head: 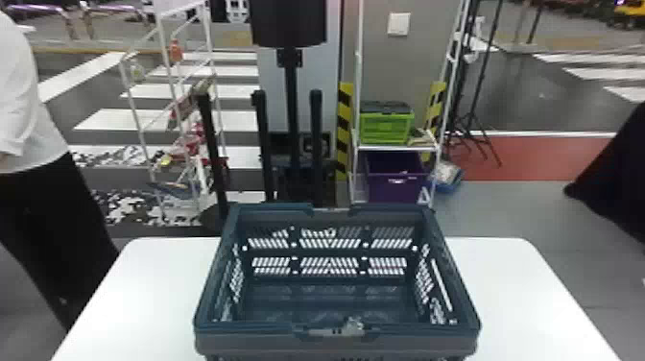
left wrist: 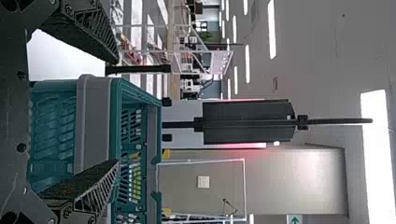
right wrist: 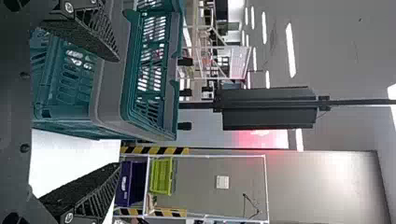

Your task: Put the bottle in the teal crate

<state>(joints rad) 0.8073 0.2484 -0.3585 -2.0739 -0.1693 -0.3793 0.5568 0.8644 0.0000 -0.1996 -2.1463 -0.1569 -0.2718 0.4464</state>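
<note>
Head view has the teal crate (head: pixel 240 340) mouth-up on the worktop (head: pixel 518 293), ahead of both left claw (left wrist: pixel 116 111) and right claw (right wrist: pixel 116 112), spread and empty, presumably to receive the bottle, whose place is uncertain: perhaps the pale object (head: pixel 354 324) at its near rim.

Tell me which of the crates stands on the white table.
The teal crate, right in front; the green one and purple one are in the rack behind.
</note>
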